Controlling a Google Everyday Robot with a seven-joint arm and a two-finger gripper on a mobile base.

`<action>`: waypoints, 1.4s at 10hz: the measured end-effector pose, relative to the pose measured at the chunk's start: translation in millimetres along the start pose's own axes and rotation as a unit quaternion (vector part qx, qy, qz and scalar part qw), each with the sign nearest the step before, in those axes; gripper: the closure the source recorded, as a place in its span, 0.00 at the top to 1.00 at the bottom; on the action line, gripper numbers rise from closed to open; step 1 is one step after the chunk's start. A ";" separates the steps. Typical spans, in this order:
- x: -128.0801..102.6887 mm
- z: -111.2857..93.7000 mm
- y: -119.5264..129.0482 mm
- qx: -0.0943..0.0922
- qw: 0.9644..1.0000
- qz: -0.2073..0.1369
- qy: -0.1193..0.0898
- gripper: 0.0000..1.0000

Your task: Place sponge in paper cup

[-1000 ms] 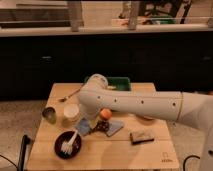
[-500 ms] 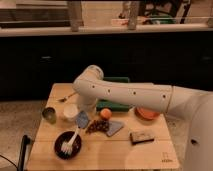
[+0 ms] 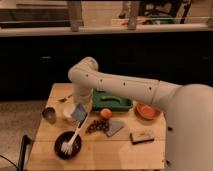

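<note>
My gripper [image 3: 80,107] hangs from the white arm that reaches in from the right and bends down over the left part of the wooden table [image 3: 125,152]. It is shut on the sponge [image 3: 78,114], a light blue-grey pad held tilted, one edge down. The sponge sits just over the right rim of the paper cup [image 3: 68,111], a short white cup, and hides part of it.
A dark metallic cup [image 3: 49,115] stands left of the paper cup. A black bowl [image 3: 61,150] with a brush is at front left. A green tray [image 3: 111,102], an orange [image 3: 105,113], grapes [image 3: 97,125], a grey pad [image 3: 115,128], an orange bowl [image 3: 148,111] and a brown block [image 3: 142,136] lie to the right.
The arm has swung left and its elbow has risen. The sponge in the gripper has moved mainly back, from just in front of the paper cup to its rim.
</note>
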State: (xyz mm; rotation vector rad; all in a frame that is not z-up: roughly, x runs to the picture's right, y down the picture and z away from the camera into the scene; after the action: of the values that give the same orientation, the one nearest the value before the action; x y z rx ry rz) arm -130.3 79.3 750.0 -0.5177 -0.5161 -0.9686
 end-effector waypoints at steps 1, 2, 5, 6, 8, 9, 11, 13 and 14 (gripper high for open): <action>1.1 1.0 -7.7 -0.001 1.000 -0.011 -0.004 0.00; 1.1 2.2 -16.2 -0.002 1.000 -0.024 -0.007 0.00; 3.0 5.6 -30.1 0.000 0.999 -0.047 -0.018 0.00; 2.8 8.1 -33.5 0.000 0.998 -0.054 -0.023 0.00; 1.5 13.6 -41.4 0.001 0.997 -0.066 -0.033 0.00; 0.9 17.8 -45.9 0.000 0.997 -0.073 -0.038 0.00; -0.4 24.7 -53.3 -0.001 0.996 -0.081 -0.045 0.00; 0.7 30.9 -58.5 0.000 0.995 -0.084 -0.050 0.05; 2.2 34.1 -59.9 0.000 0.995 -0.083 -0.055 0.15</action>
State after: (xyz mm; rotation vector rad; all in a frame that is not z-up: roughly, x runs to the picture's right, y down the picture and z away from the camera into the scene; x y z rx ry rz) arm -187.1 71.0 788.2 -0.5364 -0.6649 -1.1021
